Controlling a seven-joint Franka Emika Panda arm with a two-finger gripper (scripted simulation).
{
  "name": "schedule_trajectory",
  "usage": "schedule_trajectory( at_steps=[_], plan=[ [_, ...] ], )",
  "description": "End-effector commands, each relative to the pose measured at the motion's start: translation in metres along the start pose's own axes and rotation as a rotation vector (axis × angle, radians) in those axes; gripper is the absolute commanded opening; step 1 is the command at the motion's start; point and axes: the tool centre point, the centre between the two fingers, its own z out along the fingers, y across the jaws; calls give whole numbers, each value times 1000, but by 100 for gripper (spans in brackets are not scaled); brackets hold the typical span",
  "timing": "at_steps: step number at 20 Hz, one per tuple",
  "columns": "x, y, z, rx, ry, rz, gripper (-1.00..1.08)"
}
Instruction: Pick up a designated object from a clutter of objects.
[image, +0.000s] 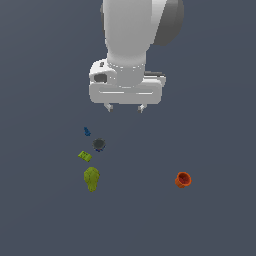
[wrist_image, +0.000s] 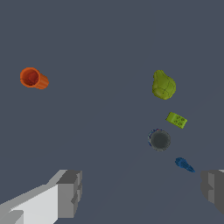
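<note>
Claw high and empty; target lump lies off to one side, not beneath it.

Your claw (image: 125, 107) hangs well above the worktop (image: 215, 220), jaws spread wide, gripping nothing. The olive-green lump (image: 91, 179) rests lower left of centre in the exterior view, down and left of the claw. Its long axis runs roughly up-down in that frame, stub at the lower end. The green flat block (image: 84, 156) sits just above it, apart; dark grey round thing (image: 99, 144) and blue piece (image: 87, 131) farther up. The orange cup (image: 183, 179) stands well apart rightward. Open worktop surrounds the lump elsewhere, so approach room looks ample.
</note>
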Motion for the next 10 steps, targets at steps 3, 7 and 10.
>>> schedule_trajectory(
  at_steps=[3, 7, 10],
  plan=[
    [9, 5, 7, 4, -1, 10, 100],
    [22, 13, 19, 10, -1, 26, 100],
    [35, 22, 31, 16, -1, 41, 100]
  ],
)
